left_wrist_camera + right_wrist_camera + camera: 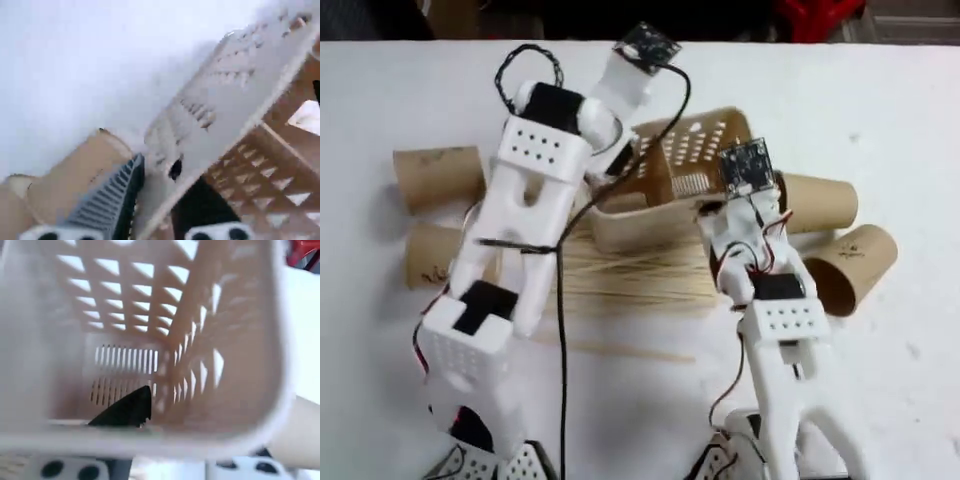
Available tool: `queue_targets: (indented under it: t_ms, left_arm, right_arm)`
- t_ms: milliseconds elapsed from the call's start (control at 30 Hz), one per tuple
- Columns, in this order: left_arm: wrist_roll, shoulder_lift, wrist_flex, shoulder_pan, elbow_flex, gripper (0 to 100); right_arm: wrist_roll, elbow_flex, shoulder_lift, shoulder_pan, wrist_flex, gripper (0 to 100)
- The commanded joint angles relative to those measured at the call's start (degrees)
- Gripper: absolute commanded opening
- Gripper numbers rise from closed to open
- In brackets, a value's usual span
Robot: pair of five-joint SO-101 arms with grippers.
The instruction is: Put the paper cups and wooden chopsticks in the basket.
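Midway across the counter [880, 100], the basket [685, 150] lay tipped, mouth up and one side toward the loose chopsticks [640, 275], and the left end effector [167, 172] pinched its wall. Four paper cups [438, 178] flanked it; we judged them light, crushable and best taken at the rim. We could not tell the right end effector's [132, 412] grip, half hidden behind the rim.

We see a white surface [890, 370] w/ a few faint specks, running to a straight far edge. Beyond that edge, toward one corner, sits a red object [817, 15]; a brown box-like thing [455, 12] lies toward the other, both against dark bkgd.
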Motion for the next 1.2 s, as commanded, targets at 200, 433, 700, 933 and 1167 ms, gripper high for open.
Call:
queue_targets:
  t_ms: [200,433,700,933,1167]
  left_arm:
    - [-0.09,-0.66,9.32,-0.13,-17.32,2]
    - [3.60,-0.84,6.95,0.66,-17.58,2]
    - [9.41,-0.57,3.34,1.89,-20.66,2]
    - [12.40,-0.48,-1.85,1.80,-20.57,2]
    - [15.74,-0.40,-5.71,2.15,-20.13,2]
  right_arm:
    - [0.35,-1.49,-17.54,1.10,21.41,15.9]
    - [0.35,-1.49,-23.16,1.10,27.74,15.9]
    - [0.00,1.67,-27.38,1.10,28.09,15.9]
    - [0.97,12.84,-46.20,1.01,24.84,15.9]
    - [6.33,26.99,-65.27,0.84,24.22,15.9]
